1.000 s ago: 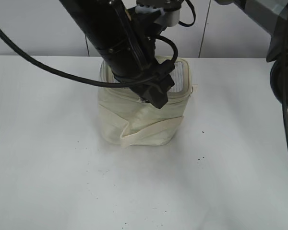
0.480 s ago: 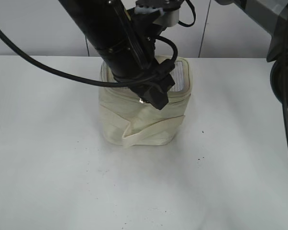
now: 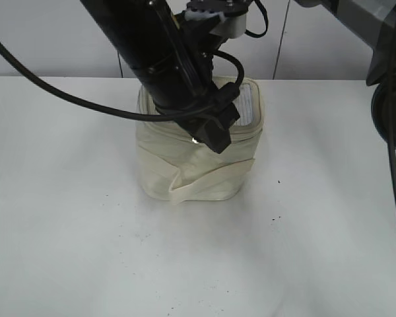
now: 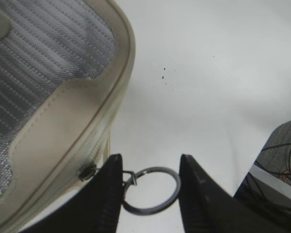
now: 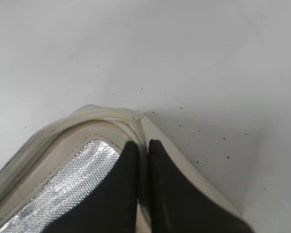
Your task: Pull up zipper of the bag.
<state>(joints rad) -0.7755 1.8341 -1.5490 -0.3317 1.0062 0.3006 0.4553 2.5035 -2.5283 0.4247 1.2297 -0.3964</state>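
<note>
A cream fabric bag stands on the white table. My left gripper hangs at the bag's front right top edge. In the left wrist view its gripper has both jaws against a dark metal ring pull, which hangs from the zipper slider on the bag's rim. My right gripper is shut on the bag's cream rim at a corner, beside the silver lining. In the exterior view the right gripper is mostly hidden behind the left arm.
The left arm and its black cable cross above the bag. A strap wraps the bag's lower front. Part of the right arm shows at the top right. Dark specks dot the table.
The bag's top right edge has drawn in and the bag has shifted slightly to the right. The left gripper has hardly moved.
</note>
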